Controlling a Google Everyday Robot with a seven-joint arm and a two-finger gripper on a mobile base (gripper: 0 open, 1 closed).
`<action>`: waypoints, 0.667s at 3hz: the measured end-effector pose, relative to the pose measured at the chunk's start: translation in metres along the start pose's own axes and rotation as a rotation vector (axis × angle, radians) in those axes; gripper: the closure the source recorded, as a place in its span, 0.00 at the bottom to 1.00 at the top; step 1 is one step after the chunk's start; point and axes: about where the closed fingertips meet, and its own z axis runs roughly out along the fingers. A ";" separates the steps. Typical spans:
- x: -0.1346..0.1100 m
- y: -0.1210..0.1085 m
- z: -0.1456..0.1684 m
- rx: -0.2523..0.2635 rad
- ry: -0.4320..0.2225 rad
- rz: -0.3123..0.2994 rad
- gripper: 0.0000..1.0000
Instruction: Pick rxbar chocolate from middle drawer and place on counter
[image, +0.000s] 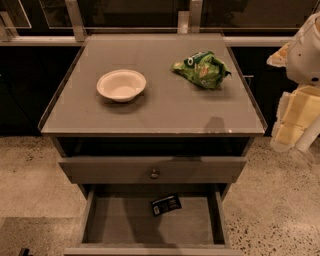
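Note:
The rxbar chocolate (166, 204), a small black wrapper with a white label patch, lies flat on the grey floor of the open middle drawer (120, 220), near its back, right of centre. The counter (165, 107) is the grey cabinet top above. My gripper (294, 120), cream and yellow below a white arm segment, hangs at the right edge of the view. It is beside the counter's right side, well above and to the right of the drawer, touching nothing.
A white bowl (121, 84) sits on the counter's left middle. A green snack bag (202, 68) lies at its back right. A shut drawer front with a round knob (154, 173) is above the open drawer. Speckled floor surrounds the cabinet.

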 end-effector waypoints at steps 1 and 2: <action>0.000 0.000 0.000 0.000 0.000 0.000 0.00; 0.006 0.010 0.011 0.016 -0.046 0.012 0.00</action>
